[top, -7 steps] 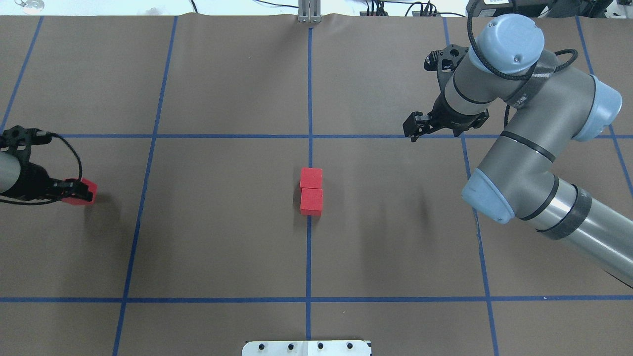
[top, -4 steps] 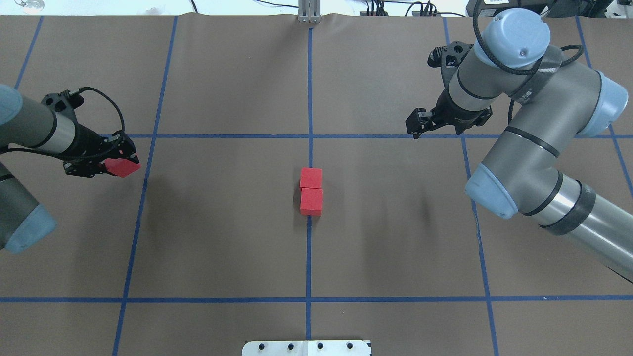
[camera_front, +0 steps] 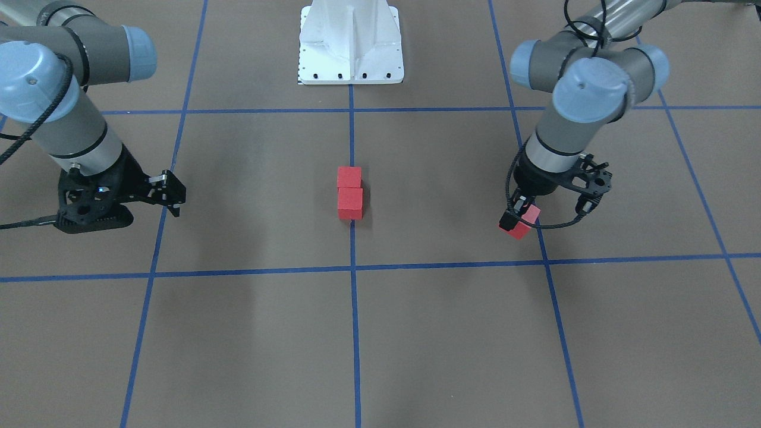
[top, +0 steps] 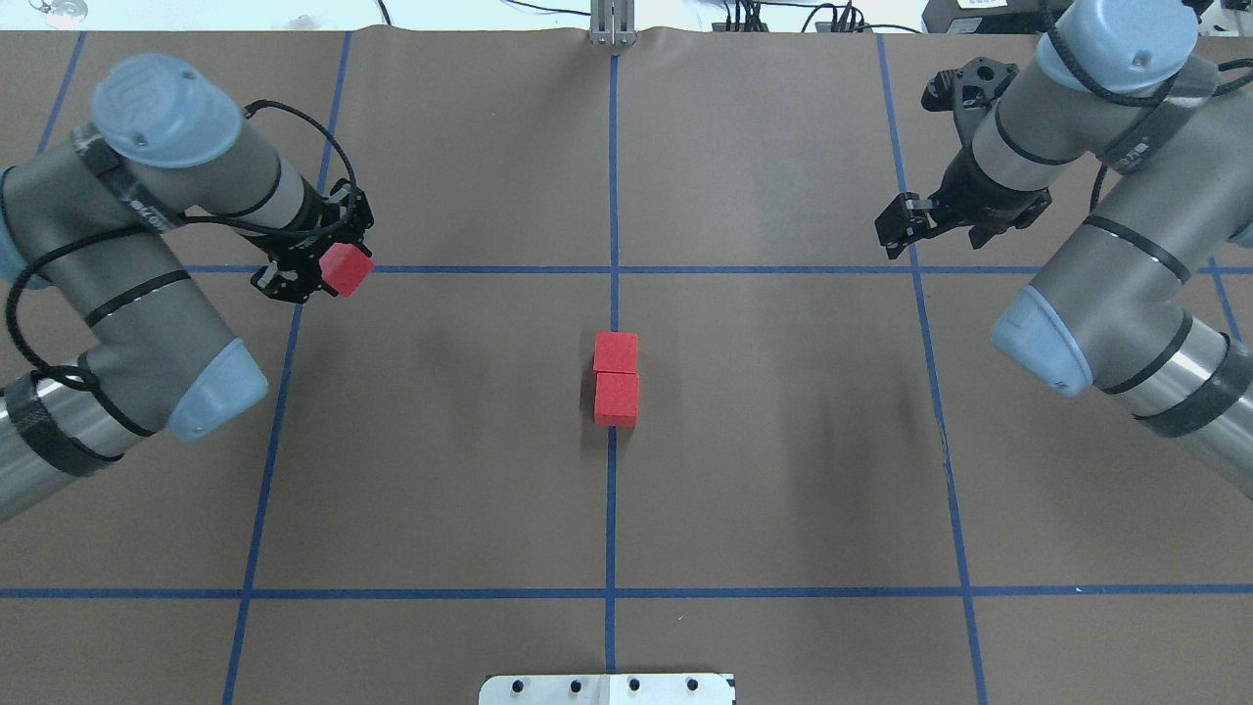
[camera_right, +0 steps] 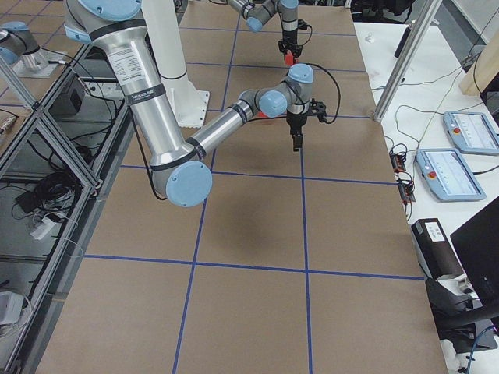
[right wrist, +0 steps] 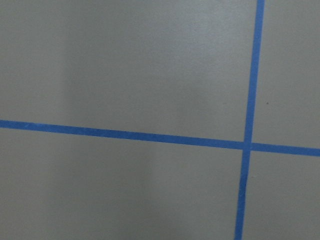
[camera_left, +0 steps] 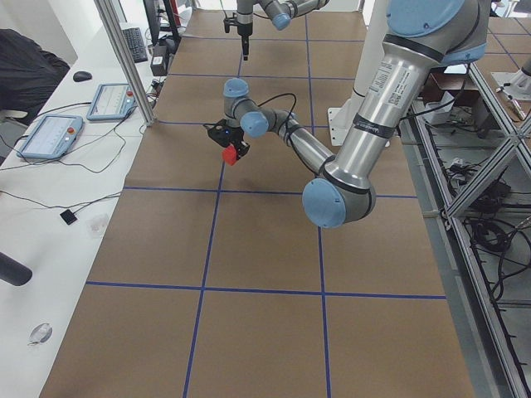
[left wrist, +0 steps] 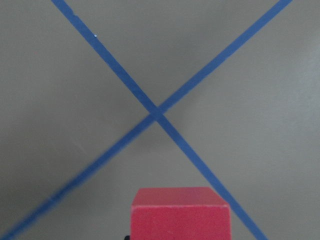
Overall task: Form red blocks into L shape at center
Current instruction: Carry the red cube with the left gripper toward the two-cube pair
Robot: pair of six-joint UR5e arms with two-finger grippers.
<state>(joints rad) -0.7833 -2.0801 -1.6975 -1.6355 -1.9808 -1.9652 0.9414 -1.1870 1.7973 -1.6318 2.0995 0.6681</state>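
Note:
Two red blocks lie touching, one behind the other, on the centre grid line; they also show in the front view. My left gripper is shut on the third red block and holds it above a tape crossing, left of the pair. That block also shows in the front view, the left side view and the left wrist view. My right gripper looks open and empty, far to the right of the pair.
The brown mat carries a blue tape grid. The white robot base stands at the near table edge. A side bench with tablets and an aluminium post runs along the far edge.
My left arm has swung in from the left edge, carrying the red block forward and right toward the middle. My right arm has drawn back to the right. The centre pair has not moved.

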